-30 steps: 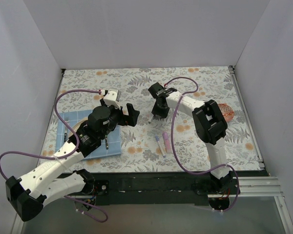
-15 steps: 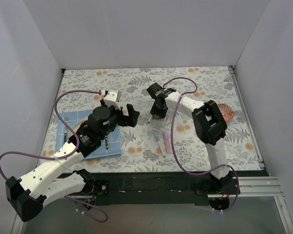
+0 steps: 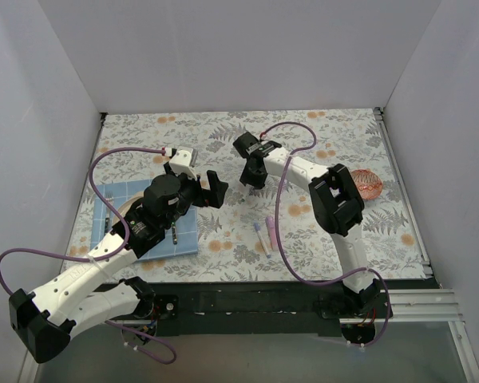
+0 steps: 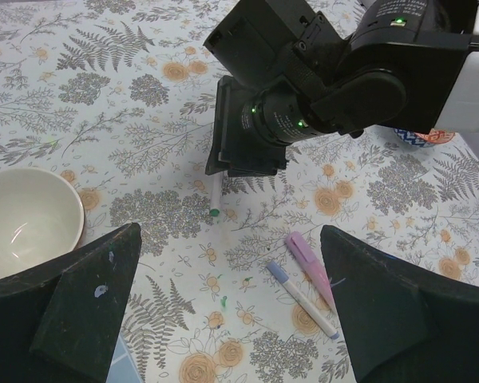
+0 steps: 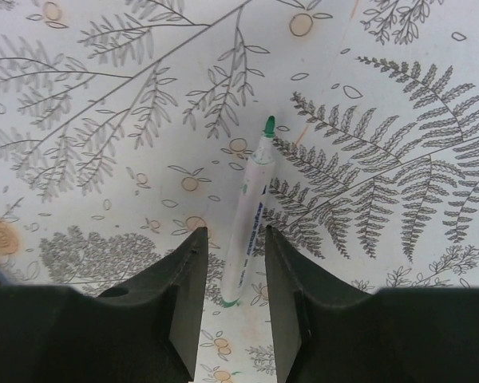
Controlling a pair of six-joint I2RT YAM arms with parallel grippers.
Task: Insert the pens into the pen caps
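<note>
A slim white pen (image 5: 247, 215) with a bare green tip lies flat on the floral cloth. My right gripper (image 5: 235, 235) straddles its rear end, open, a narrow gap showing on each side of the barrel. In the left wrist view the same pen (image 4: 215, 191) pokes out beneath the right gripper (image 4: 251, 155). Nearer me lie a thicker pink pen (image 4: 307, 259) and a white pen (image 4: 307, 295) wearing a lilac pen cap (image 4: 276, 272); in the top view they are the white pen (image 3: 260, 237) and the pink pen (image 3: 271, 231). My left gripper (image 4: 230, 263) hovers wide open above them, holding nothing.
A white bowl (image 4: 24, 223) stands on a blue mat (image 3: 188, 235) at the left, mostly under my left arm. A copper-coloured round thing (image 3: 370, 183) sits at the right by my right arm. White walls enclose the table on three sides.
My right gripper has shifted a little up and to the left in the top view, its jaws narrowing slightly. The left arm has stayed put.
</note>
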